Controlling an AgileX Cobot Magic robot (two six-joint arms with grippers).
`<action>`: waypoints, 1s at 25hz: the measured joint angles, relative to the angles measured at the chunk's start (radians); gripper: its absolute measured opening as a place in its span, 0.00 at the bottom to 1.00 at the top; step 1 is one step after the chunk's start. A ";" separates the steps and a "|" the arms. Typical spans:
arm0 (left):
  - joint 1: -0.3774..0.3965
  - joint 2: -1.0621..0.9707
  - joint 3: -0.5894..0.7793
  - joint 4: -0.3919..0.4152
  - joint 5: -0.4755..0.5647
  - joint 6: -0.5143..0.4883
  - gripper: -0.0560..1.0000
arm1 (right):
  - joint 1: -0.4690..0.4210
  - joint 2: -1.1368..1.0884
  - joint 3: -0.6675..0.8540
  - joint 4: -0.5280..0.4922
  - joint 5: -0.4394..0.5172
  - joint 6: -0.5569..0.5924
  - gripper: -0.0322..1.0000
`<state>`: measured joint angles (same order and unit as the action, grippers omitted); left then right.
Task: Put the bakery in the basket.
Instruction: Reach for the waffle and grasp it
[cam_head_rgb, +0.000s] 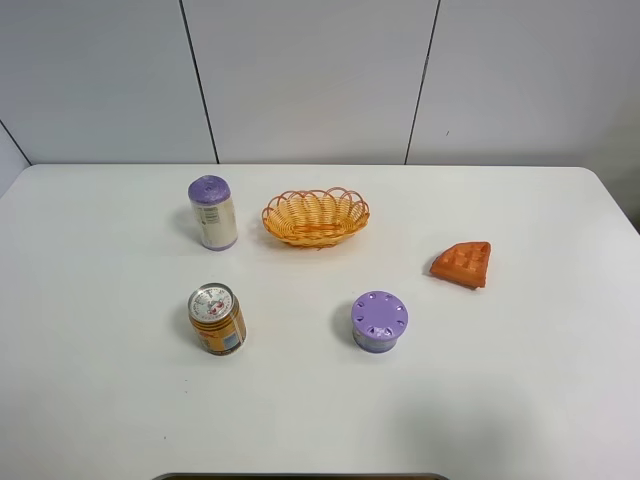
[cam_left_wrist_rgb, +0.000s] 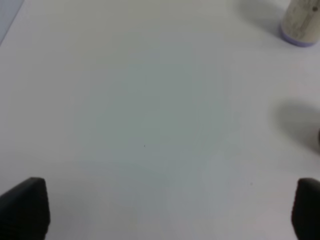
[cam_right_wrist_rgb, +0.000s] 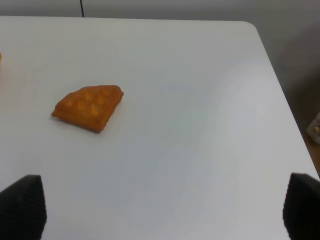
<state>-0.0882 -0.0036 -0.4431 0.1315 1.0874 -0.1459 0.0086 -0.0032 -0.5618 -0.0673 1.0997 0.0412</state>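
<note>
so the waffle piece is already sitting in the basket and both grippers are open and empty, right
No. The waffle piece is not in the basket; it lies on the table, apart from the basket and to its right in the exterior high view. The rest holds: the left gripper and the right gripper are open and empty.

Of ourselves we see only fingers: the left fingers (cam_left_wrist_rgb: 24, 207) are matte black blocks with rounded corners; the right fingers (cam_right_wrist_rgb: 21, 206) are black too, finely ribbed.
</note>
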 joint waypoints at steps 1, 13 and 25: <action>0.000 0.000 0.000 0.000 0.000 0.000 0.99 | 0.000 0.000 0.000 -0.004 0.000 0.000 0.94; 0.000 0.000 0.000 0.000 0.000 0.000 0.99 | 0.000 0.000 0.000 -0.006 0.000 0.007 0.94; 0.000 0.000 0.000 0.000 0.000 0.000 0.99 | 0.010 0.166 -0.099 -0.021 0.023 -0.020 0.94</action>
<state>-0.0882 -0.0036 -0.4431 0.1315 1.0874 -0.1459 0.0187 0.1628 -0.6612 -0.0885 1.1226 0.0213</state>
